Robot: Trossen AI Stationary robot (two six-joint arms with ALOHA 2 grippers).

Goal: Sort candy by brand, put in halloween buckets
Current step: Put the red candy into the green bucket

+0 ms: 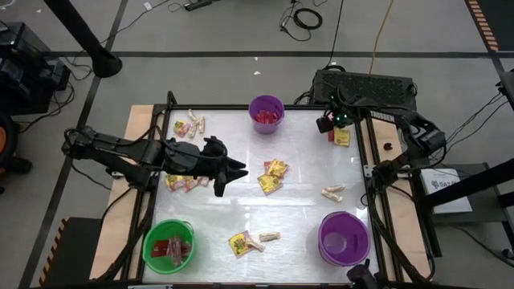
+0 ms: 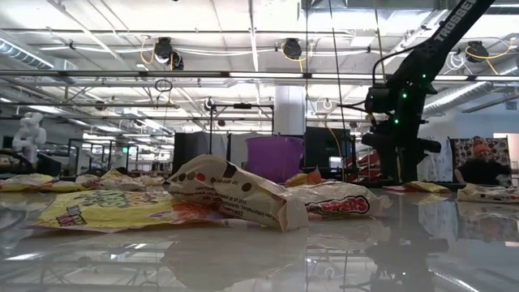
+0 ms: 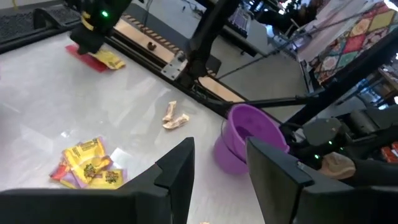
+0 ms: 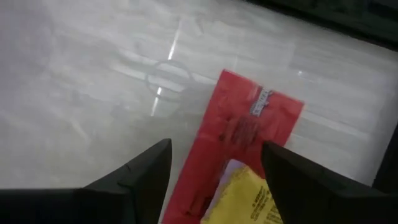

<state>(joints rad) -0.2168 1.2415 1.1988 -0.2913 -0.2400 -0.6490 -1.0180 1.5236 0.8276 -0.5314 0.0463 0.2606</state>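
The right tool [image 4: 214, 165], jaws wide and empty above the flat red plastic candy packet [image 4: 245, 134] at the tabletop's [image 1: 301, 209] far right corner, should descend squarely, avoiding the overlapping yellow packet [image 4: 245, 196].

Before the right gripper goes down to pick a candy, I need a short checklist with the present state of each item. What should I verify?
1. Right gripper open: ok, its fingers stand wide apart.
2. A candy under it: ok, a red packet lies between the fingers, flat on the table.
3. Only one candy in the grasp: not ok, a yellow packet overlaps the red one at its near end.
4. Left gripper out of the way: ok, it is over the table's middle, far from the right one.
5. Left gripper empty: ok, nothing shows between its fingers.
6. Bucket for red packets: the far purple bucket holds red pieces; brand match cannot tell.
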